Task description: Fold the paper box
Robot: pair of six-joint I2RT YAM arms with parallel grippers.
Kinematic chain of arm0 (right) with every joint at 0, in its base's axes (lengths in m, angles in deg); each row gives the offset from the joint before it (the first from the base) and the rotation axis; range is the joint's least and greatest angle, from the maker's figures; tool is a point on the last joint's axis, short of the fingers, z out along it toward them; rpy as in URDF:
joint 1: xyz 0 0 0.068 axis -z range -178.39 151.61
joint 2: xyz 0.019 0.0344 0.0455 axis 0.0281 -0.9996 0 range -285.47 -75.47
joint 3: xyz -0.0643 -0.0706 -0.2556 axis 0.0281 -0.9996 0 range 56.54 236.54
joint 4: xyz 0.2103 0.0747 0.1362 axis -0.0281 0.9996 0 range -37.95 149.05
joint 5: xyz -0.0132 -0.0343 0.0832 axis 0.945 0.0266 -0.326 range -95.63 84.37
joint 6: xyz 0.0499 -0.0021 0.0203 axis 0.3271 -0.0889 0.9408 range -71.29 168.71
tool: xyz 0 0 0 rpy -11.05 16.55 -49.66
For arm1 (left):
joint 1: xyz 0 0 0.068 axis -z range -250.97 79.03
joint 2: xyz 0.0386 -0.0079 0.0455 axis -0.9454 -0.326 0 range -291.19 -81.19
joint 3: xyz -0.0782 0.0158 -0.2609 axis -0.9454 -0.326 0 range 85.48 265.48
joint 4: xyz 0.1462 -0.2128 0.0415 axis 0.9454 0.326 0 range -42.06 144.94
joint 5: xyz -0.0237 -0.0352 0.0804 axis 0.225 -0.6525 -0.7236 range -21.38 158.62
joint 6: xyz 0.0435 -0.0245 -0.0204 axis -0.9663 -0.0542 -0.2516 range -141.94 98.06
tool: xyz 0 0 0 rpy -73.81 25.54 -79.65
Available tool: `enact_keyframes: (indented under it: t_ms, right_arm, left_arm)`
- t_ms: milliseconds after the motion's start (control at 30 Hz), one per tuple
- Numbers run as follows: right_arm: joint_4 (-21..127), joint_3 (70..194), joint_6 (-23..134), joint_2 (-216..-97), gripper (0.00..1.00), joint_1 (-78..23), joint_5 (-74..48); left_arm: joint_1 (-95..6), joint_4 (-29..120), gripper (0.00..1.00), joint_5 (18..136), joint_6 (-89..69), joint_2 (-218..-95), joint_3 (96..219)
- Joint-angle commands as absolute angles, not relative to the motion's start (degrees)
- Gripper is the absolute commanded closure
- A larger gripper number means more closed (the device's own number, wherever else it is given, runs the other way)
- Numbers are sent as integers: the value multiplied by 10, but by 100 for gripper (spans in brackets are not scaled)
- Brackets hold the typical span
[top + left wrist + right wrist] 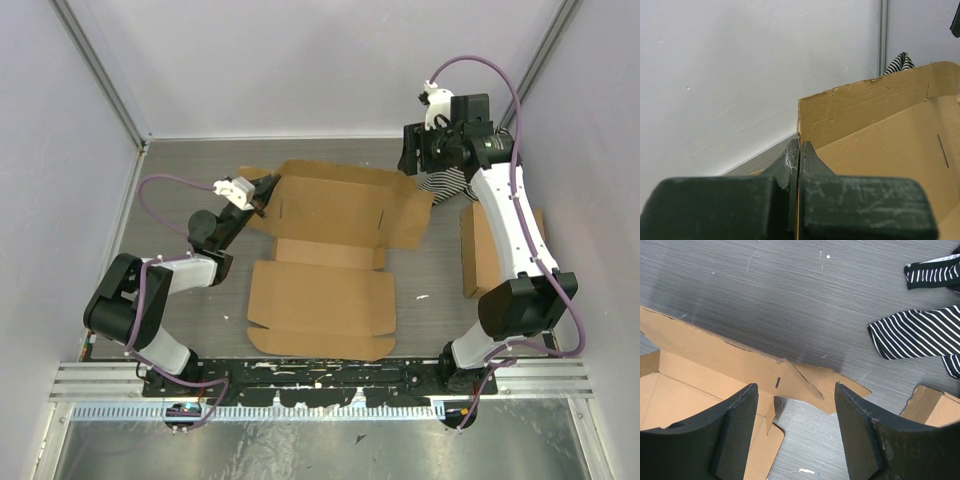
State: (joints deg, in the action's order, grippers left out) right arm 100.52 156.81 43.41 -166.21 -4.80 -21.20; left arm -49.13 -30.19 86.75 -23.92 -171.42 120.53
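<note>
Light and stiff but likely bending easily at its creases, the paper box (330,250) is probably asking for a pinch on a flap's free edge, as the left hand (799,149), clamped on the raised flap in front of it, is doing. The plain brown corrugated sheet with slits and tabs is lying partly folded on the desk (790,300). Its corner is sitting just below the right hand (795,389), whose fingers are standing apart, holding nothing.
</note>
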Motion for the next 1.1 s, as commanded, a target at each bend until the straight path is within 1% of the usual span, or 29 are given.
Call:
enact_keyframes:
  t_ms: [0, 433, 633, 767, 900, 1067]
  right_arm:
    - [999, 1568, 412, -1650, 32, -54, -190]
    - [982, 1542, 380, -1683, 33, -54, -196]
    - [978, 1534, 374, -1699, 32, -54, -216]
    - [972, 1528, 368, -1698, 34, -54, -251]
    - [970, 1526, 368, -1703, 40, -57, -273]
    - [985, 1533, 376, -1719, 59, -73, -262]
  left_arm:
    - [-493, -341, 100, 864, -261, -1699, 1203]
    - [-493, -341, 100, 863, -266, -1695, 1200]
    - [-493, -341, 100, 866, -261, -1697, 1201]
    - [-493, -341, 100, 866, -260, -1699, 1201]
    - [-493, -341, 100, 866, -254, -1701, 1204]
    - [-493, -341, 100, 865, -242, -1703, 1207]
